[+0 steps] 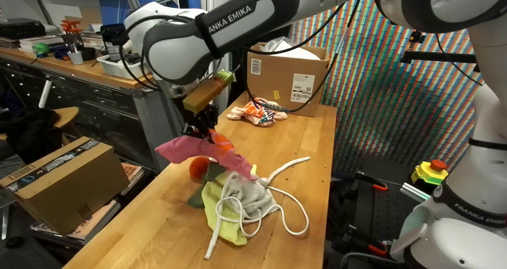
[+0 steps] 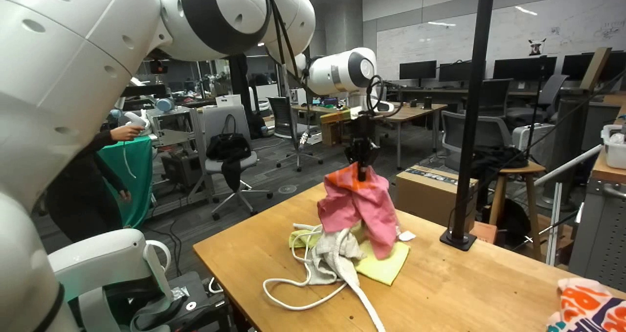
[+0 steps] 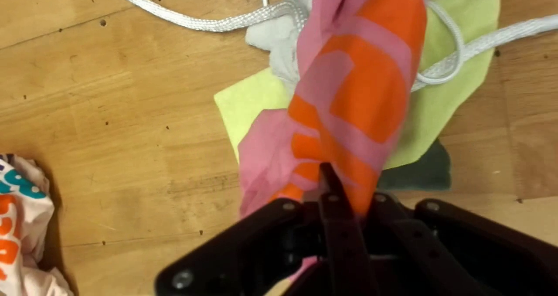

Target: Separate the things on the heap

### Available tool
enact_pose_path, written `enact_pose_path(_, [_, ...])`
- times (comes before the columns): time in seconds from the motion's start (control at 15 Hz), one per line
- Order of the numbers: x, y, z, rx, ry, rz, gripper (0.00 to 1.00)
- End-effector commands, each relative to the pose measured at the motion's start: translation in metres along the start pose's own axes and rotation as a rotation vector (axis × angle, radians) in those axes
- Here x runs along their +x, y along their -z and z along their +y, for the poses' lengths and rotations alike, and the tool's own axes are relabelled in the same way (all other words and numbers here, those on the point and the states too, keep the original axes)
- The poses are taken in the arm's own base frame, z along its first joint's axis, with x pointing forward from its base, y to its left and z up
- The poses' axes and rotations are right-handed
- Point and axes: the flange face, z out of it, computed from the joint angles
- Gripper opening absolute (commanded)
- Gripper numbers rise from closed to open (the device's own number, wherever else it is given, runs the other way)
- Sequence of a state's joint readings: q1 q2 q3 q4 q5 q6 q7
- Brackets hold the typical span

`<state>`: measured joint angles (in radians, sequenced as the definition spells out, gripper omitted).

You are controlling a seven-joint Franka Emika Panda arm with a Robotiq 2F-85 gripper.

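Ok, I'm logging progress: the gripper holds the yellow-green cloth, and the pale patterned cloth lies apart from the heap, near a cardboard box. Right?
Not quite: the gripper holds the pink-and-orange cloth, as an exterior view shows; the yellow-green cloth lies on the table. The rest stands.

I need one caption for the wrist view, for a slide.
Gripper holding a pink-and-orange cloth over yellow-green cloth and white rope.

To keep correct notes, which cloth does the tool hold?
The deep-pink cloth with orange print: only it is pinched by the tool; the pale patterned cloth and yellow-green cloth lie on the table.
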<state>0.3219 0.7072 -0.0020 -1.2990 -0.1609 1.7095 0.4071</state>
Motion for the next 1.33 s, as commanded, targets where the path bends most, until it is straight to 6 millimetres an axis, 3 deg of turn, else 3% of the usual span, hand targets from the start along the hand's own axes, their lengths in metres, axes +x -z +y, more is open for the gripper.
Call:
enact_pose_path(0.0, [-0.008,0.037,-0.049,-0.027,0.017,0.032,0.05])
enact_pose_path(0.27, [-0.02,0.059,-0.097,-0.055,0.079,0.055,0.05])
enact_pose_path(0.53, [-0.028,0.062,-0.133,-0.08,0.141,0.054,0.05])
enact_pose_path(0.87, [-0.037,0.062,-0.162,-0.08,0.204,0.039,0.05])
enact_pose_path(1.27, [-0.027,0.072,-0.193,0.147,0.202,0.14,0.05])
